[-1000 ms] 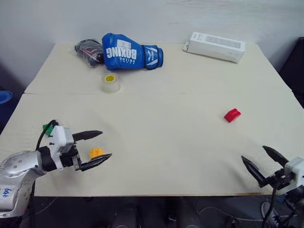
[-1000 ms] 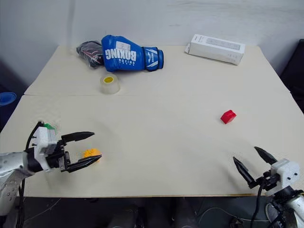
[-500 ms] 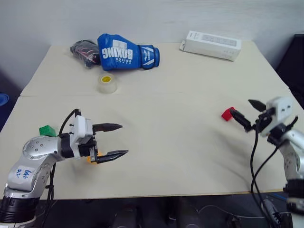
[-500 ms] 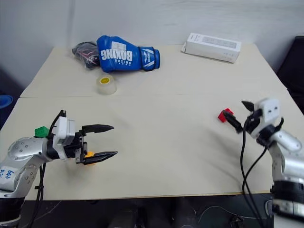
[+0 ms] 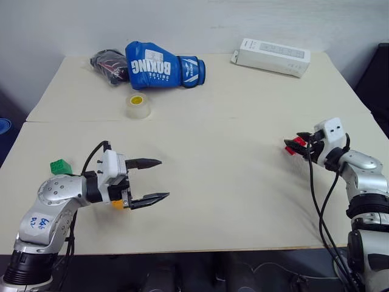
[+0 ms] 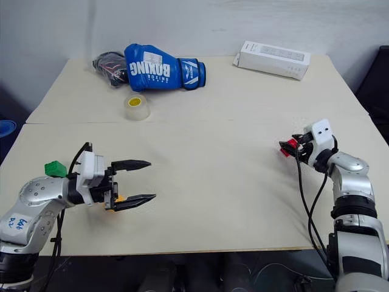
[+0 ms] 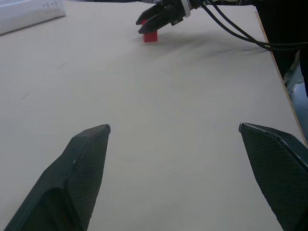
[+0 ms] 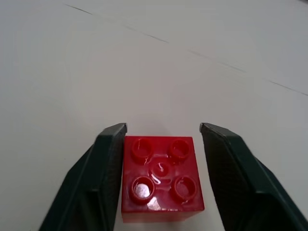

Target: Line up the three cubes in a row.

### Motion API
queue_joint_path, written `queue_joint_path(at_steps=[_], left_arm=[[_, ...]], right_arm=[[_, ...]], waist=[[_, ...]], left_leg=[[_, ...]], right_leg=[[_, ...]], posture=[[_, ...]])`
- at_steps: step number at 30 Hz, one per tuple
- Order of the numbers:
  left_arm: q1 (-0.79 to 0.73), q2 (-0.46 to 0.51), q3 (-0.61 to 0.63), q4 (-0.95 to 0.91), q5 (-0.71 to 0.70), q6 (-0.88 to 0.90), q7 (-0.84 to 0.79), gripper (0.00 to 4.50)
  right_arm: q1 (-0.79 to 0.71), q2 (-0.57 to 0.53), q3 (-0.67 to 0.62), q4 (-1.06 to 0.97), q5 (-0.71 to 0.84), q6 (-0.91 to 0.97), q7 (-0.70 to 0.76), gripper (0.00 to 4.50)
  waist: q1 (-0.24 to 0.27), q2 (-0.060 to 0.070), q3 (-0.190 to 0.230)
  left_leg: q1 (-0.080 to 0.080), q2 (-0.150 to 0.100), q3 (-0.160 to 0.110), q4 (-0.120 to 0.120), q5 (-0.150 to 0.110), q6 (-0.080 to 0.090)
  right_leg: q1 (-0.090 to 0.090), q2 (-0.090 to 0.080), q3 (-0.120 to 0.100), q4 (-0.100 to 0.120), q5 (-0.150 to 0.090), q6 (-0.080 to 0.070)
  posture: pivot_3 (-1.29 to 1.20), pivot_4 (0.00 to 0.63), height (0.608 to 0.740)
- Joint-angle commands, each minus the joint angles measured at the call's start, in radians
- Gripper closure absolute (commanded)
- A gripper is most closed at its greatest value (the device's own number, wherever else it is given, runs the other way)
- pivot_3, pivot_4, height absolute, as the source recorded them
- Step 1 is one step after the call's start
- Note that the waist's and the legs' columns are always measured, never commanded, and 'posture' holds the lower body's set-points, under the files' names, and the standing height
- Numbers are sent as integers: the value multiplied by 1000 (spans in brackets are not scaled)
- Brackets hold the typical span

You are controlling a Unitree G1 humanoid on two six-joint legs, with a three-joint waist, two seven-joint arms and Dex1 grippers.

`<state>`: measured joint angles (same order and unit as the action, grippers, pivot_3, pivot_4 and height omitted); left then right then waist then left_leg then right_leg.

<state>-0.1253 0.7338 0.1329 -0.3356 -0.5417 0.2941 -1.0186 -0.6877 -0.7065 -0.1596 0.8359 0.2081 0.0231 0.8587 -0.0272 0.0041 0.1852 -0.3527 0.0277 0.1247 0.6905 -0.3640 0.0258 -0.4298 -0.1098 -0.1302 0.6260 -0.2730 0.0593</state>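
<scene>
At the right of the table, the red cube [image 8: 161, 178] rests studs up on the surface, and my right gripper's fingers stand either side of it, not yet shut. My left gripper [image 5: 157, 179] hangs open low over the table's left front. The orange-yellow cube [image 5: 117, 204] peeks out beside its lower finger, mostly hidden by the hand. Behind that arm, near the left edge, sits the green cube [image 5: 60, 166]. The left wrist view looks between its own spread fingertips [image 7: 91, 139] across bare table to the red cube [image 7: 149, 36] under the right gripper [image 7: 149, 20].
A blue boxing glove [image 5: 164, 64] and a dark bundle [image 5: 109, 66] lie at the back left. A clear tape roll [image 5: 138, 106] with a yellow core stands in front of them. A white box [image 5: 270, 56] is at the back right. A seam [image 5: 213, 119] crosses the table.
My right arm swung up from the table's front edge to the red cube and put its fingers around it, not yet shut. My left gripper slid right over the orange-yellow cube, still open.
</scene>
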Motion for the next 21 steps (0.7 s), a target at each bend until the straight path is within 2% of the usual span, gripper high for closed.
queue_joint_path(at_steps=[1, 3, 7, 9, 12, 16, 21], left_arm=[[4, 3, 10, -30, 4, -19, 2, 0], [2, 5, 13, -26, 5, -21, -1, 0], [-5, 18, 24, -10, 3, -23, -16, 0], [-2, 31, 29, -2, -1, -25, -38, 0], [-2, 50, 33, 19, -14, -29, -85, 0], [-12, 59, 27, 35, -14, -26, -117, 0], [-20, 58, 38, 28, -15, -19, -112, 0]], right_arm=[[-2, -15, -20, 6, 7, -14, 25, 3007], [5, -18, -21, -8, 18, -16, 64, 3007], [2, 21, -11, -238, 157, -75, 343, 3007], [16, 27, 63, -398, 202, -17, 491, 3007], [-4, 33, 191, -529, 174, 34, 606, 3007], [-31, 89, 315, -560, 125, 46, 656, 3007], [3, 123, 375, -502, 50, -15, 629, 3007]], waist=[[0, 0, 0], [0, 0, 0], [0, 1, 1], [-5, 3, 2], [-1, 3, 2], [5, 2, 2], [16, 2, 2]], left_leg=[[0, 0, 0, 0, 0, 0], [0, 0, 0, 1, 0, 0], [0, 0, 0, 1, 0, 0], [0, 1, 0, 1, 0, -1], [1, 3, -2, 1, -1, -2], [0, 2, -2, 2, -1, -2], [-3, 0, -4, 6, -2, 0]], right_leg=[[0, 0, 0, 0, 0, 0], [0, 0, 0, 0, 0, 0], [0, 0, 0, 0, 0, 0], [0, 1, 0, 0, 0, 0], [0, 2, -1, 1, 0, 0], [0, 1, -2, 1, 0, 0], [0, -1, -3, 0, 0, 0]], posture=[[0, 150, 740], [0, 150, 740], [0, 150, 740], [0, 150, 740], [0, 150, 740], [0, 150, 740], [0, 150, 740]])
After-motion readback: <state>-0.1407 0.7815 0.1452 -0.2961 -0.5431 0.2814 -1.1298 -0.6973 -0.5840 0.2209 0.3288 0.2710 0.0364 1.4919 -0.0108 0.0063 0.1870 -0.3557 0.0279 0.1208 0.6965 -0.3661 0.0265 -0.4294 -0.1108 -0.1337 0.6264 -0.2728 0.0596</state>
